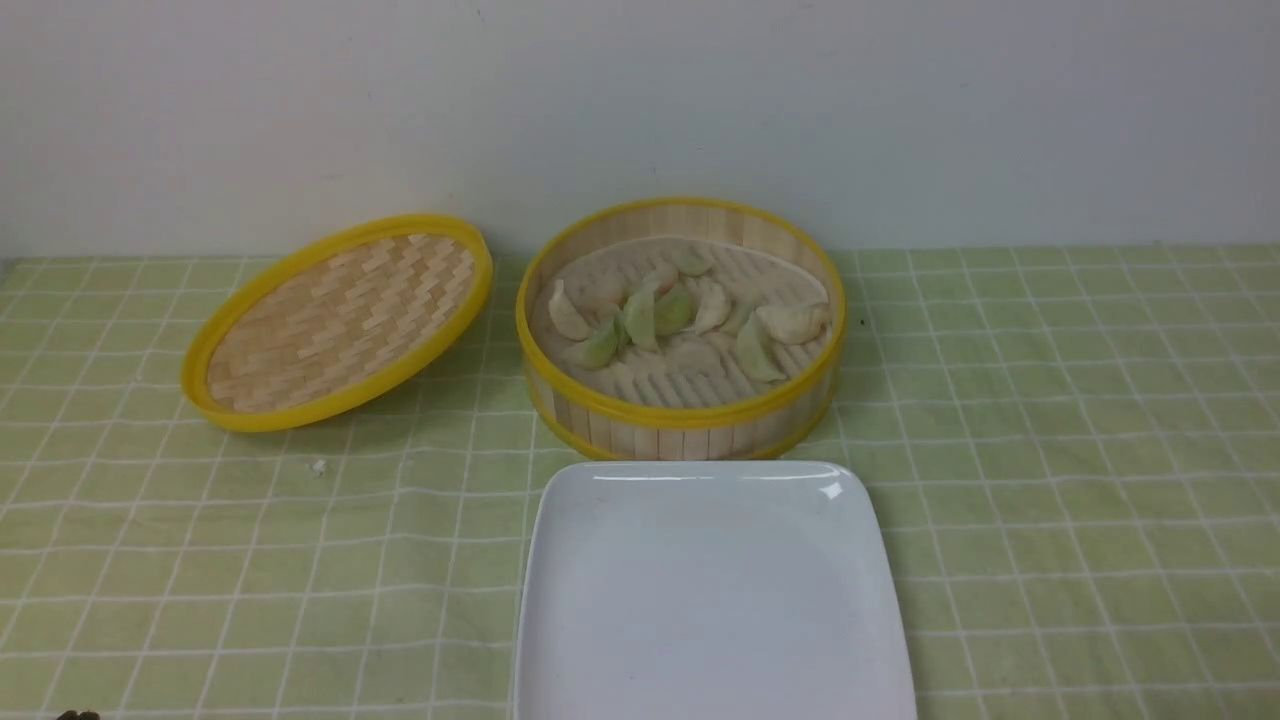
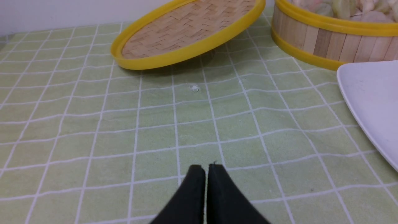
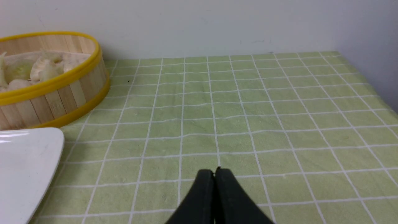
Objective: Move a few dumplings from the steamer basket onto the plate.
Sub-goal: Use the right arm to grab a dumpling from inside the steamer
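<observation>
The steamer basket [image 1: 680, 420] stands at the table's middle back, holding several pale green and whitish dumplings [image 1: 640, 320]. The white plate [image 1: 710, 600] lies empty just in front of it. The basket also shows in the left wrist view [image 2: 326, 46] and the right wrist view [image 3: 56, 99], as does the plate [image 2: 373, 102] [image 3: 25, 161]. My left gripper [image 2: 205, 168] is shut and empty over bare cloth, left of the plate. My right gripper [image 3: 214, 172] is shut and empty over bare cloth, right of the plate. Only the tip of my left gripper shows in the front view, at the bottom left edge.
The shallow woven lid [image 1: 340, 320] leans tilted to the left of the basket, also in the left wrist view [image 2: 189, 34]. A small white crumb [image 1: 318, 467] lies on the green checked cloth in front of it. A white wall runs behind the table.
</observation>
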`<act>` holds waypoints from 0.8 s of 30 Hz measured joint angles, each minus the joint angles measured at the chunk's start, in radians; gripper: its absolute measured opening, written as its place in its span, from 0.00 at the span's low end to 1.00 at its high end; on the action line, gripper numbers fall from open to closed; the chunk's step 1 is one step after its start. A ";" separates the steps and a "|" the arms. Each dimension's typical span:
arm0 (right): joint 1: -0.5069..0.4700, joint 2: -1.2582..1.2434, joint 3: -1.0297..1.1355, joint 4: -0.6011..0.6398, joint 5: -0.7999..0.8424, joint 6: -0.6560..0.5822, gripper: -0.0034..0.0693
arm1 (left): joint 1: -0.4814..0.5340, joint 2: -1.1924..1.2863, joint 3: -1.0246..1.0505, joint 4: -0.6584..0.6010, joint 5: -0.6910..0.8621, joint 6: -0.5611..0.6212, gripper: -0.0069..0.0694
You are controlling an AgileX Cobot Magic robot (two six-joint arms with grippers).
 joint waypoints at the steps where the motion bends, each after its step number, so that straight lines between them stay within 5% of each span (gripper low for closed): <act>1: 0.000 0.000 0.000 0.000 0.000 0.000 0.03 | 0.000 0.000 0.000 0.000 0.000 0.000 0.08; 14: 0.000 0.000 0.000 0.000 0.000 0.000 0.03 | 0.000 0.000 0.002 -0.018 -0.036 -0.007 0.08; 19: 0.000 0.000 0.003 0.015 -0.027 0.005 0.03 | 0.000 0.000 0.002 -0.217 -0.219 -0.080 0.08; 24: 0.000 0.000 0.010 0.229 -0.215 0.144 0.03 | 0.000 0.000 0.002 -0.448 -0.400 -0.124 0.08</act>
